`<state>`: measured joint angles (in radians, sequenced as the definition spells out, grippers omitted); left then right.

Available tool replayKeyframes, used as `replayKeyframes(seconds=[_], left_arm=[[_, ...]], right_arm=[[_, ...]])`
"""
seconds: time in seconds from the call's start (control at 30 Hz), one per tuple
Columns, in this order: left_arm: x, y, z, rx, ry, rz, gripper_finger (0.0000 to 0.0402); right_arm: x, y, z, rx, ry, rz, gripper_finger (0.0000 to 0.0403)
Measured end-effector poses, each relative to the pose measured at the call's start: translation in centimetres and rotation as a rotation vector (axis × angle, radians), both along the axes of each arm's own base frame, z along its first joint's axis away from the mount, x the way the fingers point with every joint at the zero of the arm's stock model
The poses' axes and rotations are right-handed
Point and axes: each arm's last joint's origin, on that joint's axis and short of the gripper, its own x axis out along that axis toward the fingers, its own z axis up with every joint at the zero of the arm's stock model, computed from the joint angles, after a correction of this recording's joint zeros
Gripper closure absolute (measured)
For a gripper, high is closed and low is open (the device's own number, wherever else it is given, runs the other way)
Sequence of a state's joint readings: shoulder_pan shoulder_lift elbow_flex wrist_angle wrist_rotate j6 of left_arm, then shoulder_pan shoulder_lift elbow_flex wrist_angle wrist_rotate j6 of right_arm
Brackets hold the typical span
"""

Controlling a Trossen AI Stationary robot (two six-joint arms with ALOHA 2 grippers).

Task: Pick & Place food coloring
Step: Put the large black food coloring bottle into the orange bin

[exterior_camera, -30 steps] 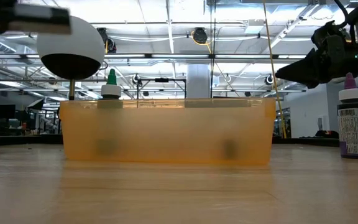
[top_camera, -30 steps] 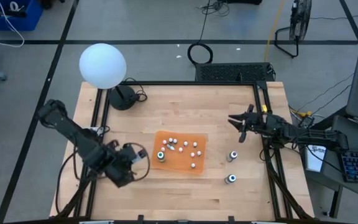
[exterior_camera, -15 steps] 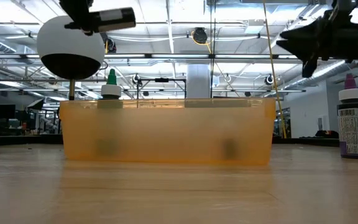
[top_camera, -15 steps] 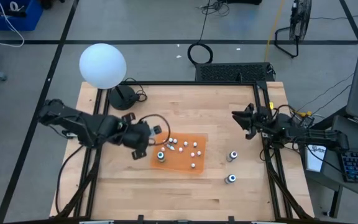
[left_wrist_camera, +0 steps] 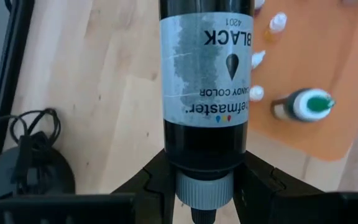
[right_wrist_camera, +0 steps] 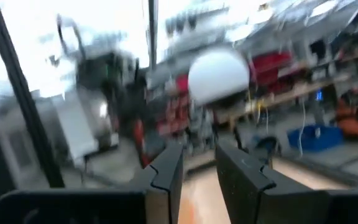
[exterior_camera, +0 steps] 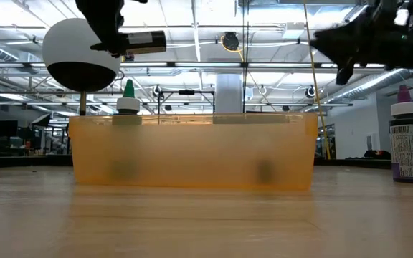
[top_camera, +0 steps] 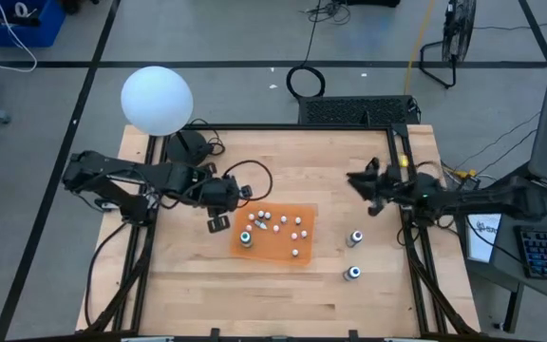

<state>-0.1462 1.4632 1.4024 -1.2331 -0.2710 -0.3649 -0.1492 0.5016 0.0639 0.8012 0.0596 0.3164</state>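
Here we carry a black bottle (left_wrist_camera: 206,93) clamped near its cap in our left gripper (top_camera: 218,211) just off the orange tray's (top_camera: 304,214) left edge, judging it light, rigid and slick, while our right gripper (top_camera: 361,184), nearly closed, holds nothing.

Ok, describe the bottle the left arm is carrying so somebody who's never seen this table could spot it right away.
Start at the orange tray in the middle of the wooden table. Just off its left edge hangs the left gripper, its jaws closed on the black bottle. Unlike the green-capped bottle and the tiny white-topped bottles standing in the tray, it is held in the air, lying sideways, and its label reads BLACK.
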Motion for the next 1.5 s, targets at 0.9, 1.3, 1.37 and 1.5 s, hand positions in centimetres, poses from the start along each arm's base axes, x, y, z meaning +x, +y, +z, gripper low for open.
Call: replayKeyframes(seconds=[0.9, 1.3, 1.37, 1.5], left_arm=[[1.2, 0.2, 0.1, -0.12, -0.052, -0.251, 0.0284], [1.1, 0.7, 0.1, -0.195, -0.045, -0.247, 0.0284], [1.1, 0.9, 0.1, -0.196, -0.045, -0.242, 0.0284], [1.2, 1.1, 0.1, -0.195, -0.053, -0.235, 0.0284]], right_arm=[[21.5, 5.8, 1.2, -1.391, 0.343, -0.106, 0.02], [24.5, 5.2, 0.4, -1.5, 0.308, -0.1, 0.0182], [24.6, 5.2, 0.5, -1.517, 0.305, -0.109, 0.0186], [24.6, 5.2, 0.8, -1.517, 0.284, -0.139, 0.0186]])
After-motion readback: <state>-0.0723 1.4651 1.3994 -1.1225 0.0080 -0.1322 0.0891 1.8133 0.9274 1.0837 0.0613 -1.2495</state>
